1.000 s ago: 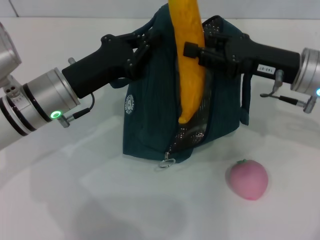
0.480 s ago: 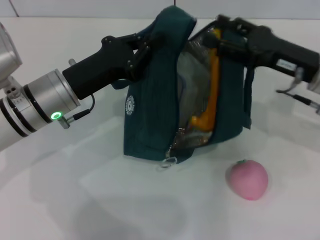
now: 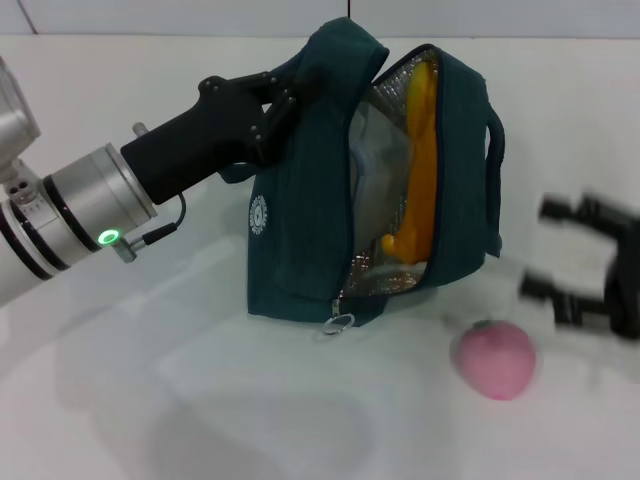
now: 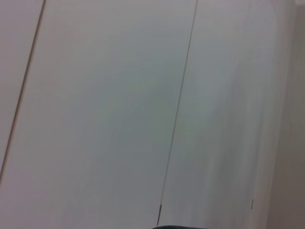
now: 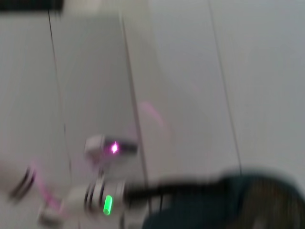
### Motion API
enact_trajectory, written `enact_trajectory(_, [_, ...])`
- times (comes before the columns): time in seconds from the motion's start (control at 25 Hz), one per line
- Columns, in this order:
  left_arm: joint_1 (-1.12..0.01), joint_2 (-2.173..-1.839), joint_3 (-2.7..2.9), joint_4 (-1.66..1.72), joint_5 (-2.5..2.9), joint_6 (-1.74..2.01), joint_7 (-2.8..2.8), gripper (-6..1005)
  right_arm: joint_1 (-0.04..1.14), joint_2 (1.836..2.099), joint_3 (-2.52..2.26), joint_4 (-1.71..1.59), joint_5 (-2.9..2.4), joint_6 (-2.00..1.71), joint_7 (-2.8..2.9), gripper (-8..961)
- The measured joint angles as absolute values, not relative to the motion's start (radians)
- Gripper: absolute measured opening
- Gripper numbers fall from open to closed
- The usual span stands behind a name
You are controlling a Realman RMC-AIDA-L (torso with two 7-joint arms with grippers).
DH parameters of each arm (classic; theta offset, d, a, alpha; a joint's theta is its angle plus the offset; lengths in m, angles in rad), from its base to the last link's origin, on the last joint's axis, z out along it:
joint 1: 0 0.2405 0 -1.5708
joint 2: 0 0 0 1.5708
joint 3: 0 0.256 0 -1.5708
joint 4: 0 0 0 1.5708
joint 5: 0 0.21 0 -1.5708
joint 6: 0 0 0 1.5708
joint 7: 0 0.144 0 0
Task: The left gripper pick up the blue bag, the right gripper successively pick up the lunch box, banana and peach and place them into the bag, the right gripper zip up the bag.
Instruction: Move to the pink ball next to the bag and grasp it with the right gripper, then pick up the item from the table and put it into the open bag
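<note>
- The blue bag (image 3: 370, 190) stands upright on the white table (image 3: 200, 380), its zippered side gaping toward the camera so the silver foil lining shows; everything below is placed relative to this bag.
- The left gripper (image 3: 283, 100) is clamped on the bag's upper left edge, up by the handle, with its black body and silver arm running off to the bag's left. It holds the fabric up so the mouth stays wide.
- The banana (image 3: 418, 180) stands nearly on end inside the bag, against the right inner wall, its lower tip near the bag's floor.
- The lunch box (image 3: 378, 170) is also inside, just left of the banana; only its clear surface and a bit of blue rim show through the opening.
- The zipper pull (image 3: 338, 323), a metal ring, hangs at the bottom of the opening, at the bag's front lower corner.
- The peach (image 3: 495, 358) sits on the table off the bag's lower right corner, apart from it.
- The right gripper (image 3: 548, 250) hovers out to the bag's right, just beyond the peach, blurred; its two fingers (image 3: 560, 210) are spread apart and hold nothing.
- The left wrist view shows only pale panelled surface; the right wrist view, blurred, catches the bag's dark top edge (image 5: 224, 200).
</note>
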State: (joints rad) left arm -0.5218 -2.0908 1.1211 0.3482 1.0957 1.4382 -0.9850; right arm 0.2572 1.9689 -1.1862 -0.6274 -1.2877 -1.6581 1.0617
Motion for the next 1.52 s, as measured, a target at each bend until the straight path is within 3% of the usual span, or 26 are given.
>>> enact_trajectory(0.4, [-0.527,-2.092,1.123,0.347,1.102,1.436,-0.978,36,0.250,1.994,-1.165,-0.392,-1.396,-1.574,0.826,868])
enact_trajectory(0.64, [-0.529,-2.094,1.123,0.347,1.101,1.437,-0.971,36,0.275,2.006,-1.178,-0.349,-1.414,-1.488,0.818,820])
enact_trajectory(1.24, [-0.533,-2.094,1.123,0.347,1.095,1.436,-0.971,37,0.288,2.004,-1.190,-0.346,-1.419,-1.462,0.822,700])
enact_trajectory(1.36, [-0.532,-2.094,1.123,0.347,1.095,1.437,-0.971,37,0.284,2.002,-1.184,-0.347,-1.416,-1.485,0.819,459])
enact_trajectory(1.52, [-0.528,-2.094,1.123,0.347,1.095,1.439,-0.971,36,0.284,1.999,-1.182,-0.351,-1.413,-1.556,0.817,289])
